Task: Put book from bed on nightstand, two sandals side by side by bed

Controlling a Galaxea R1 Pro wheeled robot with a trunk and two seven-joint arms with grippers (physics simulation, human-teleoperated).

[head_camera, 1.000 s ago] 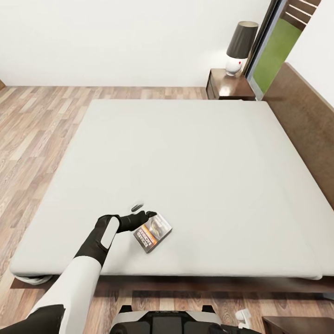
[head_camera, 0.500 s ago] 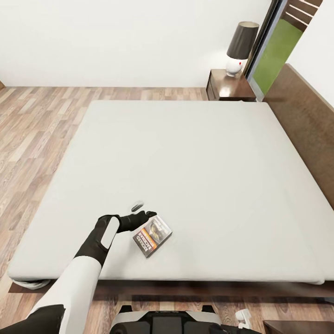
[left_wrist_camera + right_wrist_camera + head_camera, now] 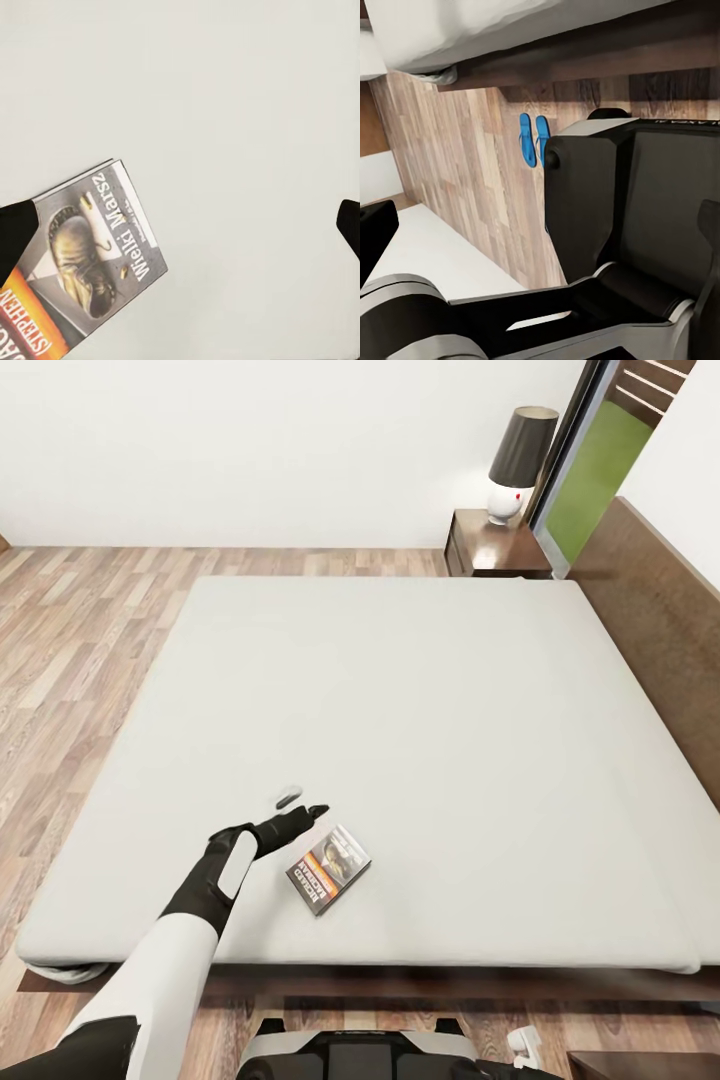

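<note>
Colours of the bedroom things

The bed [image 3: 420, 690] had a pale grey mattress and dark brown frame; the book [image 3: 329, 868] was dark with an orange band; the sandals [image 3: 533, 139] were bright blue on the striped wood-plank floor [image 3: 70, 630].

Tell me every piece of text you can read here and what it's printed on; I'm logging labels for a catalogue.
"Wielki Marsz": on the book cover's pale strip, left wrist view.
"STEPHEN": white letters on the book's orange band; the line beside it is cut off by the picture's edge.
Book cover in the head view: lettering too blurred to read.
</note>
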